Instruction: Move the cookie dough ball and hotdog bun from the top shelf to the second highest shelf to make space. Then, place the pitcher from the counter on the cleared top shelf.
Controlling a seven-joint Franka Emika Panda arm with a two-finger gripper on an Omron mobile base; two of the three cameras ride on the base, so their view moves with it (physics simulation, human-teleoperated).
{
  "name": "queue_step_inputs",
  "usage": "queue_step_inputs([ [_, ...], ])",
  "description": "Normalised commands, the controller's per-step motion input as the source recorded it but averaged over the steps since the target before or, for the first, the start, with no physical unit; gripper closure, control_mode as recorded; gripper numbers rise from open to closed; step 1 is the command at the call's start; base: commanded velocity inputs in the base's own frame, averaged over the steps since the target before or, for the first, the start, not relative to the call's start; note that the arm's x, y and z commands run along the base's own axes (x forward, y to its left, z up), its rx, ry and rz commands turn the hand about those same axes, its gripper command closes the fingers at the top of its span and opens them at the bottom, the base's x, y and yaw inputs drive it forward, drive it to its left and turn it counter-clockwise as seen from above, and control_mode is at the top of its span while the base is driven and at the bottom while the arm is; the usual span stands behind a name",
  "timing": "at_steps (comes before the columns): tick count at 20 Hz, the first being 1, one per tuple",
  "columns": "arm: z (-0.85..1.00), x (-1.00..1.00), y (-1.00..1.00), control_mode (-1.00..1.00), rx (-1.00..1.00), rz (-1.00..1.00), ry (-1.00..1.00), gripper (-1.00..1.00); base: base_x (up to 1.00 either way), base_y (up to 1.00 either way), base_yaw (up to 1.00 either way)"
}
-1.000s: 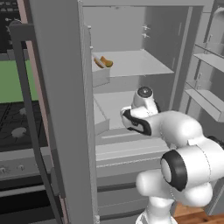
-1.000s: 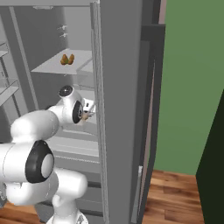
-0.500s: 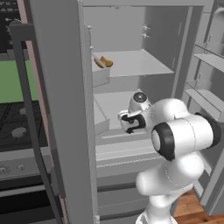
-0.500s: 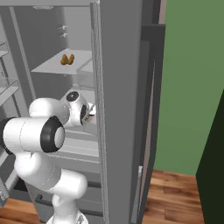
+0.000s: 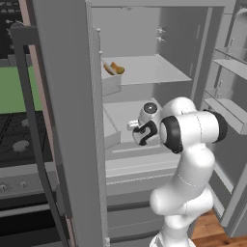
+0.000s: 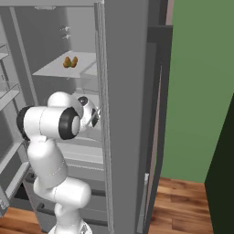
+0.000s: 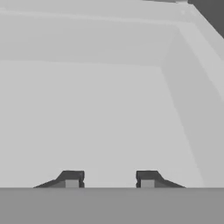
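Note:
The hotdog bun (image 5: pixel 110 69) and the cookie dough ball (image 5: pixel 118 68) lie close together at the left of the top shelf (image 5: pixel 154 71). At this size they are hard to tell apart. From the right side they show as two orange blobs (image 6: pixel 70 61). My gripper (image 5: pixel 131 126) hangs below them, just above the second highest shelf (image 5: pixel 120 112), pointing left into the fridge. In the hand view the gripper (image 7: pixel 110 180) is open, its two fingertips (image 7: pixel 72 178) apart with nothing between them, facing a bare pale grey surface. The pitcher and the counter are out of view.
The open fridge door (image 5: pixel 67 120) stands close on the left, with a stove (image 5: pixel 14 140) beyond it. The other door's shelves (image 5: pixel 226 106) jut out on the right. A small bin (image 5: pixel 112 84) hangs under the top shelf at left. My elbow (image 5: pixel 193 130) fills the fridge front.
The elbow has swung up and across in front of the fridge, while the hand stays over the second highest shelf and has turned a little. The orange items have not moved.

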Motion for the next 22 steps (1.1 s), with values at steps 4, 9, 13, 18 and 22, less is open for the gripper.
queue_step_inputs([
  [4,-0.03,0.62,0.0,-1.0,0.01,0.0,0.0,1.0,0.0,0.0,0.0],
  [9,-0.11,0.55,0.0,-1.0,0.0,0.0,0.0,-1.0,0.0,0.0,0.0],
  [13,-0.06,0.36,0.0,-1.0,0.0,0.0,-0.02,-1.0,0.0,0.0,0.0],
  [18,0.0,0.03,0.0,-1.0,0.0,0.0,-0.04,-1.0,0.0,0.0,0.0],
  [22,0.0,-0.16,0.0,-1.0,0.0,0.0,-0.01,-1.0,0.0,0.0,0.0],
])
